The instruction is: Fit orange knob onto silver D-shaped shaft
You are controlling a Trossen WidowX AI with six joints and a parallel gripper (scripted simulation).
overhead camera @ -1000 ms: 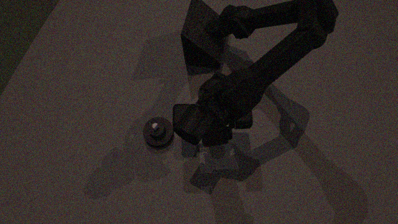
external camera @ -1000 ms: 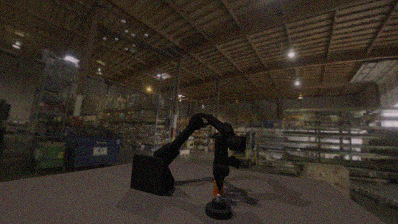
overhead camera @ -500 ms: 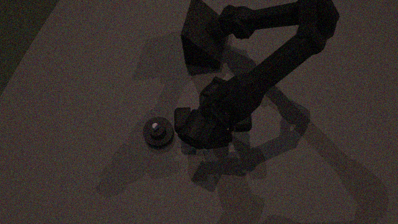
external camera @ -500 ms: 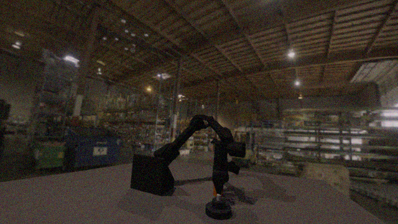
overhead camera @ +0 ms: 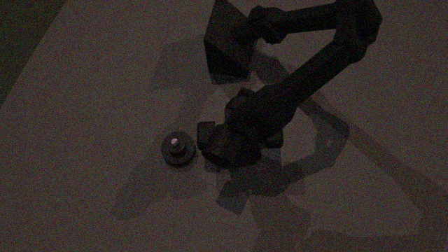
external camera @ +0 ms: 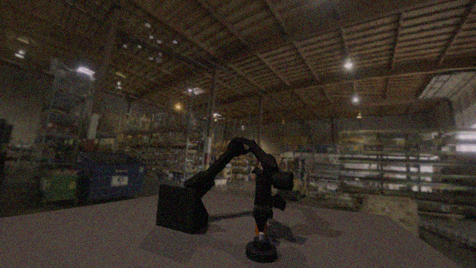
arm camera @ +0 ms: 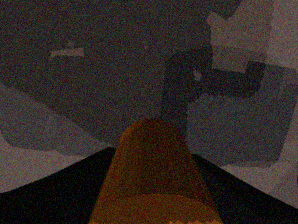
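The orange knob [external camera: 256, 230] [arm camera: 155, 165] is between the two black fingers of my gripper [arm camera: 151, 158]. They press against its sides, so the gripper is shut on it. Its top face shows at the bottom edge of the wrist view; its underside and hole are hidden. In the top view the arm hides the knob and fingertips. The round dark pedestal [overhead camera: 166, 154] [external camera: 261, 254] stands just left of the gripper in the top view and in front of it in the exterior view. Its silver shaft [overhead camera: 174, 141] [external camera: 261, 236] points up, bare. I cannot tell whether the knob touches the table.
The dark arm base [overhead camera: 227, 45] [external camera: 178, 208] stands behind the pedestal in the top view and left of it in the exterior view. The arm arches over the table [overhead camera: 87, 87] [external camera: 93, 238]. Dim light and overlapping arm shadows blur the details around the gripper.
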